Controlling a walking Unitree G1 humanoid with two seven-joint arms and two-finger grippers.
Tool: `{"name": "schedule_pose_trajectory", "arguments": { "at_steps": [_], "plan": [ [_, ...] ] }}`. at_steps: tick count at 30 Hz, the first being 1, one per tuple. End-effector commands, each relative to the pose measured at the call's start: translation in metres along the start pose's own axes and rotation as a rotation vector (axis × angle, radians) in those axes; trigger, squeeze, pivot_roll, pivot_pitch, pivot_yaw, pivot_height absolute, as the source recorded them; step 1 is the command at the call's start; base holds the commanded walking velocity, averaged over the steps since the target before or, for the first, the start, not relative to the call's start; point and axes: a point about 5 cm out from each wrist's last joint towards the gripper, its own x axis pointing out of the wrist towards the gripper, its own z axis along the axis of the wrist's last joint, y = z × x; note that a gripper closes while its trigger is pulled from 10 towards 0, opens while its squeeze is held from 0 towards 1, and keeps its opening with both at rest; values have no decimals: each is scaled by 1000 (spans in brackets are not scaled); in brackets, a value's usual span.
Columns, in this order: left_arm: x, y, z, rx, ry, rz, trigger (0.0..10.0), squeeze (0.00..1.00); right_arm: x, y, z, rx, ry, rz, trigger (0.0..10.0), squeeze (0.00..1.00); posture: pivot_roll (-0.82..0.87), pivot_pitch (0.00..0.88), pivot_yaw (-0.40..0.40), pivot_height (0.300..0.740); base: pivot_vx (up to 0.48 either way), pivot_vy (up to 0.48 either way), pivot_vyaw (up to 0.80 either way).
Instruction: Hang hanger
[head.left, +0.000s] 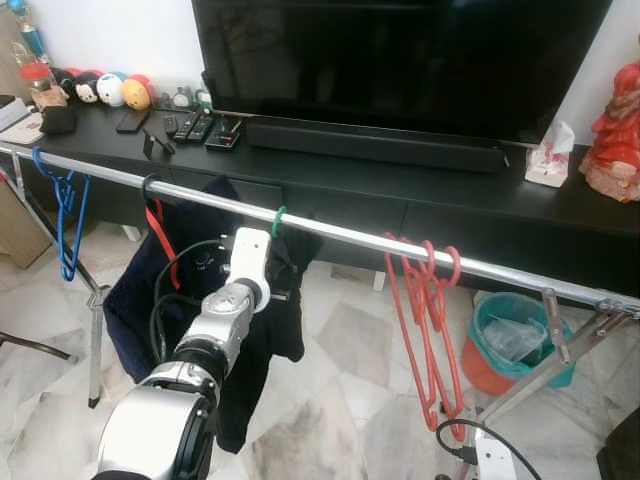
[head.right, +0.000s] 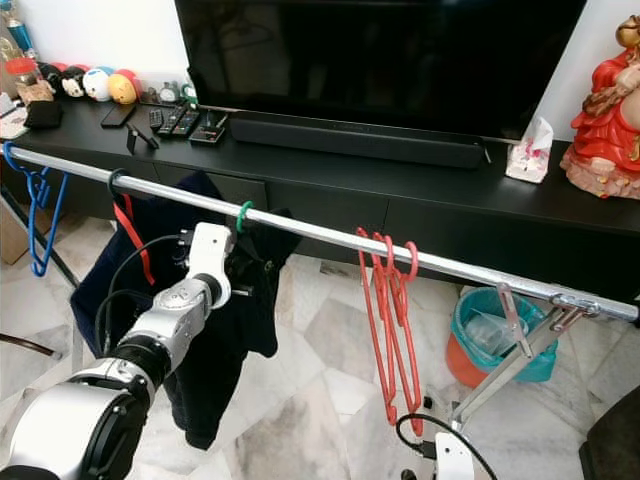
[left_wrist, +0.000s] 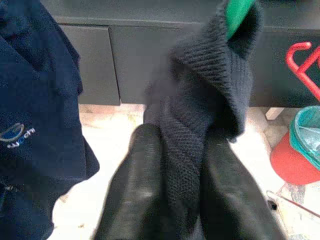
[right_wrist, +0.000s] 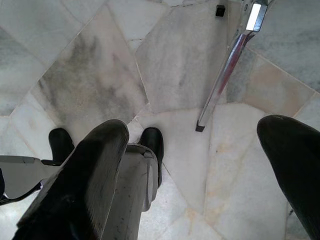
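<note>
Television (head.left: 400, 60): large, flat, glossy black screen, standing along the back of the tabletop.

Tabletop (head.left: 420, 185): long, low black cabinet top against a white wall; round toy figures (head.left: 105, 88) and remote controls (head.left: 195, 127) at its left end, a tissue pack (head.left: 550, 155) and a red figurine (head.left: 615, 125) at its right end.

Floor (head.left: 340, 400): pale marble tiles with grey veining.

Rail (head.left: 340, 232): slim, round, shiny metal bar on a folding metal stand, running in front of the tabletop from the left edge down toward the right.

Dark garments (head.left: 270, 320): a navy shirt with a small logo and a black coarse-knit piece, hanging limp from the rail's left-middle stretch.

Red hangers (head.left: 430, 330): a bunch of thin plastic ones hooked on the rail right of middle, long bodies hanging straight down.

Blue hanger (head.left: 68, 215): thin plastic, at the rail's left end, hanging down.

Green hanger (head.left: 279, 218): its curved plastic hook sits over the rail at the middle, its body hidden inside the knit piece.

Left claw (left_wrist: 182, 165): raised just below the rail, two black fingers clamped on the knit fabric under the green hook.

Right claw (right_wrist: 195, 165): well above the floor, fingers spread wide apart.
</note>
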Motion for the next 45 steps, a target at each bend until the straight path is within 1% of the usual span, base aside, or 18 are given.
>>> {"name": "schedule_pose_trajectory", "arguments": {
  "at_steps": [1, 13, 14, 20, 21, 22, 25, 27, 28, 29, 30, 31, 34, 35, 37, 41, 44, 45],
  "plan": [
    [-2, 3, -1, 6, -16, 1, 10000, 1000, 0, -1, 1, 5, -2, -3, 10000, 0, -75, 0, 6, 740, 0, 0, 0],
    [-13, 15, -1, -7, -98, -12, 10000, 1000, 0, -1, 3, 6, -8, -2, 10000, 0, -59, 0, -2, 740, 0, 0, 0],
    [-21, 19, -1, -2, -130, -18, 10000, 1000, 0, -1, 3, 8, -11, -4, 10000, 0, -53, 0, -3, 740, 0, 0, 0],
    [-35, 24, 1, 4, -170, -27, 10000, 1000, 0, -2, 3, 19, -22, -7, 10000, 0, -43, 0, -7, 740, 0, 0, 0],
    [-41, 26, 2, 1, -186, -25, 10000, 1000, 0, -2, 3, 21, -25, -8, 10000, 0, -36, 0, -10, 740, 0, 0, 0],
    [-55, 31, 4, -3, -212, -16, 10000, 1000, 0, -3, 3, 23, -26, -9, 10000, 0, -30, 0, -12, 740, 0, 0, 0],
    [-79, 42, 1, 7, -227, 14, 10000, 1000, -1, -3, 2, 22, -28, -12, 10000, 0, -24, 0, -15, 740, 0, 0, 0],
    [-89, 57, -9, 9, -199, 89, 10000, 1000, -1, -4, 2, 20, -29, -16, 10000, 0, -18, 0, -16, 740, 0, 0, 0],
    [-92, 60, -11, 8, -189, 109, 10000, 949, -1, -4, 2, 19, -29, -17, 10000, 0, -18, 0, -16, 740, 0, 0, 0],
    [-97, 71, -22, 24, -143, 173, 10000, 537, -1, -5, 2, 18, -29, -20, 10000, 0, -12, 0, -18, 740, 0, 0, 0],
    [-102, 81, -32, 31, -106, 227, 10000, 282, -1, -5, 2, 18, -29, -22, 10000, 0, -10, 0, -19, 740, 0, 0, 0],
    [-116, 106, -62, 20, 13, 375, 10000, 0, -1, -6, 2, 17, -28, -27, 10000, 0, -8, 0, -23, 740, 0, 0, 0],
    [-135, 123, -104, 13, 192, 470, 10000, 0, -1, -6, 2, 15, -27, -32, 10000, 0, -5, 0, -26, 740, 0, 0, 0],
    [-140, 125, -115, 24, 249, 481, 10000, 0, -1, -6, 2, 14, -27, -33, 10000, 0, -8, 0, -26, 740, 0, 0, 0],
    [-150, 122, -139, -12, 342, 472, 10000, 0, -1, -6, 2, 14, -25, -37, 10000, 0, -14, 0, -24, 740, 0, 0, 0],
    [-163, 103, -181, -36, 534, 402, 10000, 0, -1, -6, 2, 16, -25, -43, 10000, 0, -22, 0, -27, 740, 0, 0, 0],
    [-163, 76, -206, -58, 636, 309, 10000, 0, -1, -6, 2, 11, -24, -49, 10000, 0, -21, 0, -26, 740, 0, 0, 0],
    [-162, 73, -208, -64, 645, 302, 10000, 0, -1, -6, 2, 11, -25, -50, 10000, 0, -21, 0, -26, 740, 0, 0, 0]
  ]
}}
